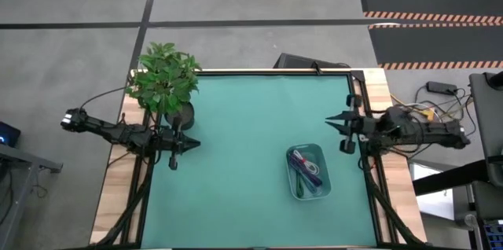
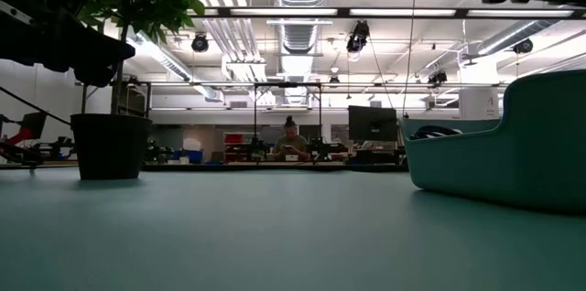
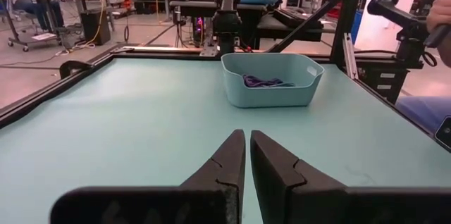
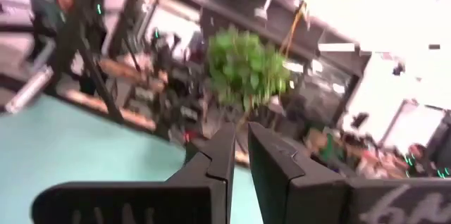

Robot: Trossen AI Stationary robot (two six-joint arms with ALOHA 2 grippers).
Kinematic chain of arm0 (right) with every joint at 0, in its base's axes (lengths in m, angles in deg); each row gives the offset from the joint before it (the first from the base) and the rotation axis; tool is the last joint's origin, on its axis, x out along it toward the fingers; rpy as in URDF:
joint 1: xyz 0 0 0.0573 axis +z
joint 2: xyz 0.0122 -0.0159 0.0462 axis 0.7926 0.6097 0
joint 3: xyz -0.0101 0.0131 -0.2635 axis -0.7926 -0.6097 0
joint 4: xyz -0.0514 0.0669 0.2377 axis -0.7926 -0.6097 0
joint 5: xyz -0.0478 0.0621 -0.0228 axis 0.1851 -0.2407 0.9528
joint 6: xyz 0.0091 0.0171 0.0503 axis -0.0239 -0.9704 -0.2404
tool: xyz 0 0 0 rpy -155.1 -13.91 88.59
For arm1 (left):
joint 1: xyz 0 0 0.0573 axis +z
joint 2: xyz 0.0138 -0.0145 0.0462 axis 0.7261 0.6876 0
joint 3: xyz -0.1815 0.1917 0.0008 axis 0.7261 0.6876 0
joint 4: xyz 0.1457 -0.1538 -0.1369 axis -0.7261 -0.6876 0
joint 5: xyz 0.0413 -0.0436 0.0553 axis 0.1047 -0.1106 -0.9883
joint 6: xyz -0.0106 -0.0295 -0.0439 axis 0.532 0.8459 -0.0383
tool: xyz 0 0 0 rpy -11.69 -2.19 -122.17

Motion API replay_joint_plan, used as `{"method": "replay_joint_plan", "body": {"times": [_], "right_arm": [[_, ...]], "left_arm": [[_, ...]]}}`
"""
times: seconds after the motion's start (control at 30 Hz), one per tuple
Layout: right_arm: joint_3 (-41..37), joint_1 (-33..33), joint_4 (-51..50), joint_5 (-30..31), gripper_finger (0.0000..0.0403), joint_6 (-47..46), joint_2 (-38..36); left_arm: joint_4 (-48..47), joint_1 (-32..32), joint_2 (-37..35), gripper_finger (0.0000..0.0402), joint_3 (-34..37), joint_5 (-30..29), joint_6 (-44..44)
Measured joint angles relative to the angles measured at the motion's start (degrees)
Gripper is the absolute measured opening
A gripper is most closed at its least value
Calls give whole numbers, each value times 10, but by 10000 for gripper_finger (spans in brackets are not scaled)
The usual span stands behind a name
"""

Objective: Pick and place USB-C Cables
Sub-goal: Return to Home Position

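Observation:
The USB-C cables (image 1: 305,170) lie bundled inside a light blue bin (image 1: 292,187) on the teal mat, right of the middle. A navy-purple one, a green one and a whitish one show there. The left wrist view shows the navy-purple bundle (image 3: 264,81) in the bin (image 3: 282,96). My left gripper (image 1: 195,145) is at the table's left edge beside the plant pot, shut and empty, pointing toward the bin. My right gripper (image 1: 330,121) is at the table's right edge, shut and empty, pointing toward the left.
A potted green plant (image 1: 165,81) stands at the far left corner; its pot (image 2: 110,145) shows in the low view. Black frame rails (image 1: 365,116) run along the table's edges. Bare mat (image 1: 244,148) lies between the grippers. A person (image 2: 290,140) sits far behind the table.

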Motion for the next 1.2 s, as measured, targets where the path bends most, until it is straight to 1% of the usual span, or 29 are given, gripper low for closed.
{"method": "replay_joint_plan", "body": {"times": [0.13, 0.23, 0.33, 0.43, 0.5, 0.57, 0.73, 1.03, 1.2], "right_arm": [[-12, -13, -11, -57, 33, -23, -56], [-33, -14, -13, -85, 33, -41, -99], [-55, -14, -6, -107, 33, -56, -102], [-75, -14, 28, -124, 33, -58, -91], [-99, -14, 37, -127, 33, -65, -91], [-124, -14, 75, -126, 33, -73, -92], [-125, -14, 57, -121, 33, -112, -86], [-126, -14, 44, -121, 34, -273, -83], [-126, -14, 44, -120, 34, -292, -83]], "left_arm": [[0, 0, 0, 9, 0, 0, 0], [0, 0, 0, 9, 0, 0, 0], [0, 0, 0, 9, 0, 0, 0], [1, 0, 0, 9, 0, 0, 0], [1, 0, 0, 9, 0, 0, 0], [1, 0, 2, 9, 0, 1, 0], [1, 0, 7, 9, 0, 1, 0], [1, 0, 14, 9, 0, 1, 0], [2, 0, 16, 8, 0, 1, 0]]}}
